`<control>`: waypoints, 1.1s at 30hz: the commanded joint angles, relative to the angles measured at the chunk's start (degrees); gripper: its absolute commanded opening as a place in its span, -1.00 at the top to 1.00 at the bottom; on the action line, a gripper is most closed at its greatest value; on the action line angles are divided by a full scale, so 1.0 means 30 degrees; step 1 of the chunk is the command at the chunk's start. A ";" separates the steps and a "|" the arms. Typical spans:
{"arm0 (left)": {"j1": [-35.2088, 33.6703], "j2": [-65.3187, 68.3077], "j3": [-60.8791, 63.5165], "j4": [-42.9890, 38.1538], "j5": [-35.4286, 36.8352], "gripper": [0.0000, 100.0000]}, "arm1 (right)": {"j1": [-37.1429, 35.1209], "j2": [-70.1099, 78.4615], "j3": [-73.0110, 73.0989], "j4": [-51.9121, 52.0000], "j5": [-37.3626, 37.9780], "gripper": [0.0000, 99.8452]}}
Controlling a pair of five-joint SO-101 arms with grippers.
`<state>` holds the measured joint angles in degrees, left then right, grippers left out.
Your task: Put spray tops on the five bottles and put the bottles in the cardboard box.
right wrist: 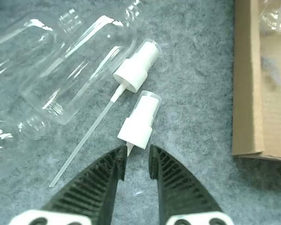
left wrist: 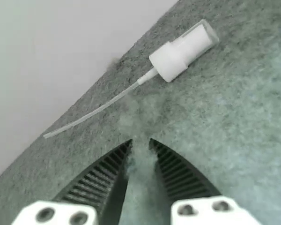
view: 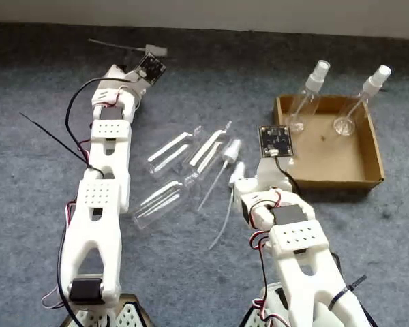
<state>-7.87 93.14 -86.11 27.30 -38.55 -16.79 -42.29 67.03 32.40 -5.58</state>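
Box [view: 334, 181] is being seen at the right of the table, with two capped bottles [view: 305, 102] standing upright inside it. Three bare bottles [view: 169, 154] are lying on the carpet [view: 368, 225] between the two arms, well apart from the box. The left gripper [left wrist: 140, 144] is being held low over the carpet at the far edge, its jaws slightly spread and pinching nothing. One spray top [left wrist: 180, 52] is lying just beyond its tips. The right gripper [right wrist: 136, 157] is being held near the box, jaws narrowly parted and empty, right at the base of the nearer top [right wrist: 138, 124]. A second top [right wrist: 136, 65] is lying just beside that one.

With two of five bottles judged done, a top is probably being fetched. Its collar should be pinched, not the thin tube, which would likely bend or slip. The jaws are probably needing to be spread wider first.

How the nearer top's tube stub is sitting at the jaw tips is being made plain by the right wrist view; in the high view it is being covered by the arm. The full count of bottles is being given by the high view.
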 commanded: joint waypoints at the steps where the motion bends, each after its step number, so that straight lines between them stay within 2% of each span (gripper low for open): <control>1: -0.0571 -0.0835 -0.2593 0.4835 -0.0147 0.99 | -0.0132 0.0015 -0.0864 -0.0513 -0.0088 0.89; 7: -0.0689 -0.2681 -0.3092 1.0374 -0.0088 0.99 | -0.0132 0.0044 -0.0835 -0.0952 -0.0088 0.89; 12: -0.0718 -0.5495 -0.3092 1.4154 0.3165 0.99 | -0.0132 0.0044 -0.0835 -0.0952 -0.0088 0.89; 24: -0.0659 -1.2147 -0.3092 2.3912 0.6447 0.99 | -0.0161 -0.0103 -0.0278 -0.1040 -0.0088 0.89; 29: -0.1509 -1.4403 -0.2945 2.4879 0.8234 0.99 | -0.0190 -0.0132 -0.0278 -0.1040 -0.0088 0.89; 33: -0.2359 -1.5839 -0.2916 2.4938 0.8498 0.99 | -0.0190 -0.0132 -0.0278 -0.1040 -0.0088 0.89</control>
<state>-12.09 53.05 -93.14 101.41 -14.29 -16.79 -42.29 67.03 30.55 -5.58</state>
